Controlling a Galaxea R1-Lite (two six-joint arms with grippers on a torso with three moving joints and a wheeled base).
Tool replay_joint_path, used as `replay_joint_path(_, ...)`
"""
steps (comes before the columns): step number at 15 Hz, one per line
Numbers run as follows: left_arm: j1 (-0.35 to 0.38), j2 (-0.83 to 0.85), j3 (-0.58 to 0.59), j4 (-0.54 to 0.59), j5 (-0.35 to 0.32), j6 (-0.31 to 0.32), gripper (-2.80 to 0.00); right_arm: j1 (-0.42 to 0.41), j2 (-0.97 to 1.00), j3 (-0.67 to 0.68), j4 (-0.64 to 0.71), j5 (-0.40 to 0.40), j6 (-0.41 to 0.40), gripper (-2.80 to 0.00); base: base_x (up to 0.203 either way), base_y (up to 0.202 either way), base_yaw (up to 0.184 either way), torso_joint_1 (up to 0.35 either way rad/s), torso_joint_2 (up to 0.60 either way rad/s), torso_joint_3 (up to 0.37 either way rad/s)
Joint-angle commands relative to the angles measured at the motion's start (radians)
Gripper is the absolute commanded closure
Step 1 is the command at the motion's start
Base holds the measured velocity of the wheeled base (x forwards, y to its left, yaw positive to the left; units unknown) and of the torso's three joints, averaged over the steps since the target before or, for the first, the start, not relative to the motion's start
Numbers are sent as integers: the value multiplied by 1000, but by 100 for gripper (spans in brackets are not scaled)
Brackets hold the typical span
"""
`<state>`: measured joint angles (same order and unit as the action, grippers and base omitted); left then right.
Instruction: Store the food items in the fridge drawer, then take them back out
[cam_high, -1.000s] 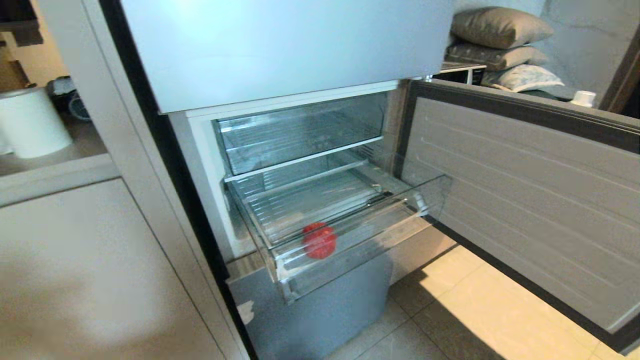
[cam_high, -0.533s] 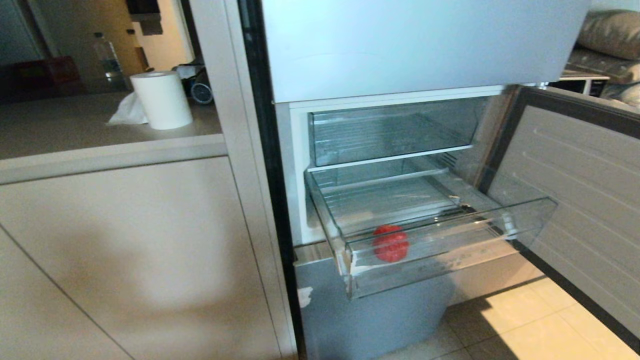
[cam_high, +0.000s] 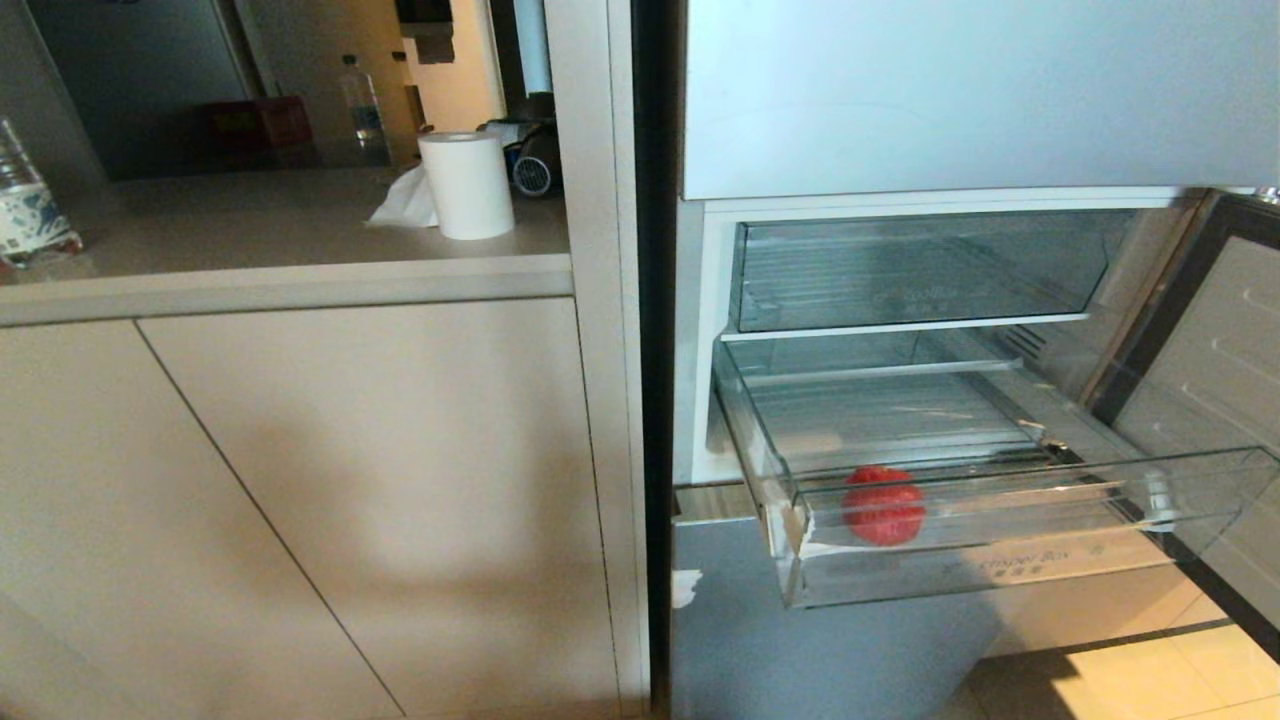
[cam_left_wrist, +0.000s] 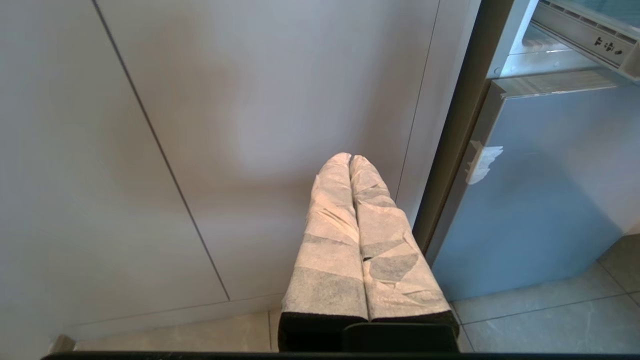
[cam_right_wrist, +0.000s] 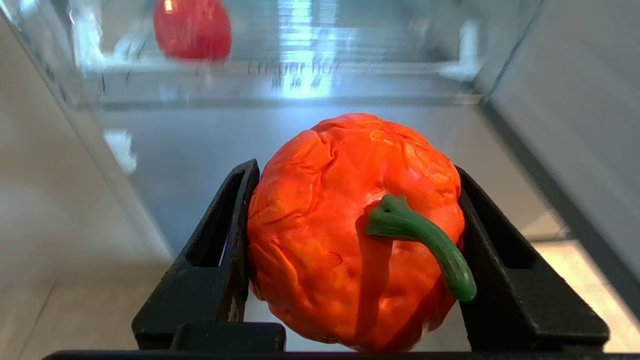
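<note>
Clamps an orange pepper (cam_right_wrist: 345, 225) in the right claw (cam_right_wrist: 355, 170), black jaws pressed to both flanks at a middling spread, green stem (cam_right_wrist: 420, 240) facing the wrist camera. Probably a side grip chosen to leave the underside free for setting down. Hangs low, in front of and below the clear drawer (cam_high: 1000, 575), outside the head view. Shows the drawer pulled out beside the open fridge door (cam_high: 1230, 330), hence reachable from above over the tall front lip. Holds one red fruit (cam_high: 883, 505) just behind that lip, toward the left end; bare ribbed floor to its right, seemingly room for the pepper. Parks the left claw (cam_left_wrist: 350, 160) pinched shut and empty, pointing at the cabinet front (cam_left_wrist: 150, 150), apart from the work.
</note>
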<state>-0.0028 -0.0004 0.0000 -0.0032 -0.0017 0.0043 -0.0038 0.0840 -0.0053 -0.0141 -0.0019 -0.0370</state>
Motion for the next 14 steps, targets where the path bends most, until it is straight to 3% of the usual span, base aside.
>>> replay_joint_path(1,0,-1,2,-1,0,0,0,19,212,-76,-54,0,12,0,0,0,0,0,0,0)
replay_joint_path(11,0,0,2,-1,0,0,0,93,1208,-730,-78,7,112,0,0,0,0,0,0,0)
replay_joint_path(14,0,0,2,-1,0,0,0,105,1428,-847,-144,8,122,0,0,0,0,0,0,0)
